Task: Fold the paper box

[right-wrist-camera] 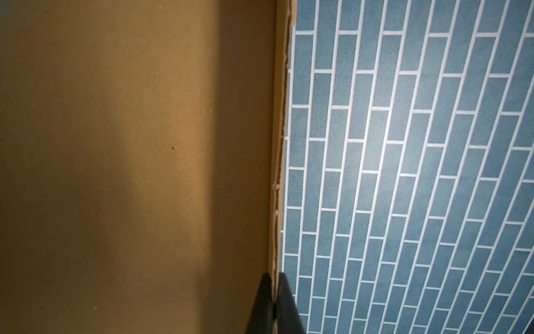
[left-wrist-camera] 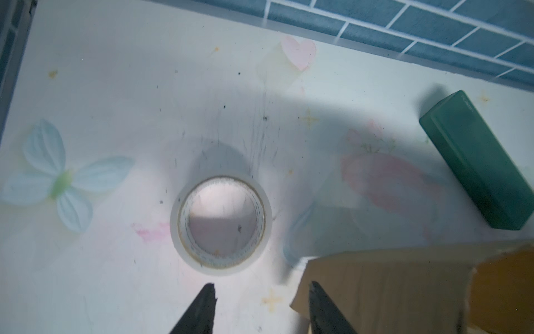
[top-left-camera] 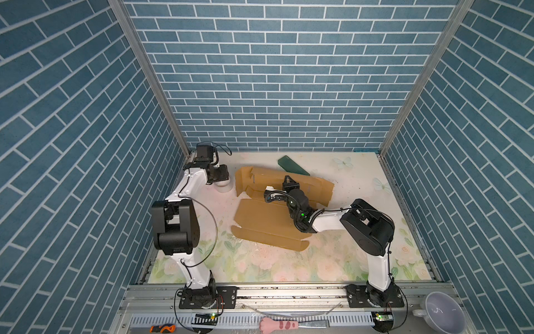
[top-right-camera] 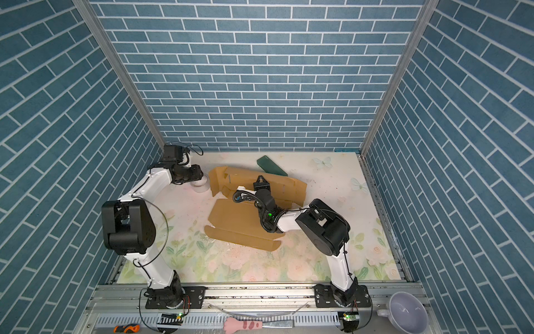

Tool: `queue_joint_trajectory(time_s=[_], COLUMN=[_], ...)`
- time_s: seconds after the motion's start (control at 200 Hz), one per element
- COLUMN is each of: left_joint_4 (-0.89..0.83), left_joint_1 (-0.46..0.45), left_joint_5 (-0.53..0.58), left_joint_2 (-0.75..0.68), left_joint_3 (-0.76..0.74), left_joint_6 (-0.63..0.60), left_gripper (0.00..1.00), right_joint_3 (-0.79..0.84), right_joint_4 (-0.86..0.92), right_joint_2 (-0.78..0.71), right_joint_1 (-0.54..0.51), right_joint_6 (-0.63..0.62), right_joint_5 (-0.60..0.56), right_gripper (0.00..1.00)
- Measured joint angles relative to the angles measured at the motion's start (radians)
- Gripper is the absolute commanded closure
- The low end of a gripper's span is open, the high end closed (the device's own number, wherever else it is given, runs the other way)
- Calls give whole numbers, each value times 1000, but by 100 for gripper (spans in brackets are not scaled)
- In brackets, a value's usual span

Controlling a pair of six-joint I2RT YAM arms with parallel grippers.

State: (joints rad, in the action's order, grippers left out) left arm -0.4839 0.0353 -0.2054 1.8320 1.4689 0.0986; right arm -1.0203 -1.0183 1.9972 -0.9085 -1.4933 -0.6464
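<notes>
1. Both top views: box [top-left-camera: 261, 224] sits mid-table, partly folded. Its front panel lies flat on the table [top-left-camera: 289, 269]. Its rear panel stands up, tilted. The dark green block [top-left-camera: 291, 167] lies just behind the rear panel, near the wall [top-left-camera: 289, 86].
2. Same views: right gripper [top-left-camera: 289, 180] reaches in from the right over the flat panel, with its tips at the top edge of the raised rear panel. Left gripper [top-left-camera: 223, 181] is at the far left rear, over the tape roll [top-left-camera: 224, 189], beside the box's left end.
3. Left wrist: left gripper [left-wrist-camera: 262, 286] has its fingers apart with nothing between them, so it's open. The tape roll [left-wrist-camera: 222, 267] lies flat on the table just ahead of the tips, clear of them. A box [left-wrist-camera: 390, 289] corner shows beside one finger; can't tell if they touch. The block [left-wrist-camera: 476, 162] lies well beyond, by the wall.
4. Right wrist: right gripper [right-wrist-camera: 274, 279] is clamped on the edge of the box [right-wrist-camera: 130, 159] panel, with cardboard pinched between both fingers. The panel fills half the view and the blue brick wall [right-wrist-camera: 404, 144] fills the rest.
</notes>
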Motion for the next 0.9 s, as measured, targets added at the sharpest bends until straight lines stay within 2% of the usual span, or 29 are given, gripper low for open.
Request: queue_joint_trajectory(time_s=[0.12,0.28,0.57,0.9], left_joint_4=[32,48,-6,-92], left_joint_1=[-30,-62,-80,-116], left_joint_5=[3,-18,-62,-126], left_joint_2=[83,131,126,109], left_joint_3=[62,71,72,71], left_joint_6=[-75,-148,-265,-339], left_gripper=[42,42,42,42], right_joint_3=[0,0,0,0], right_joint_4=[0,0,0,-3], right_joint_2=[0,0,0,0], right_joint_1=[0,0,0,0], right_joint_6=[0,0,0,-1], right_joint_5=[0,0,0,0], right_gripper=[100,100,100,100])
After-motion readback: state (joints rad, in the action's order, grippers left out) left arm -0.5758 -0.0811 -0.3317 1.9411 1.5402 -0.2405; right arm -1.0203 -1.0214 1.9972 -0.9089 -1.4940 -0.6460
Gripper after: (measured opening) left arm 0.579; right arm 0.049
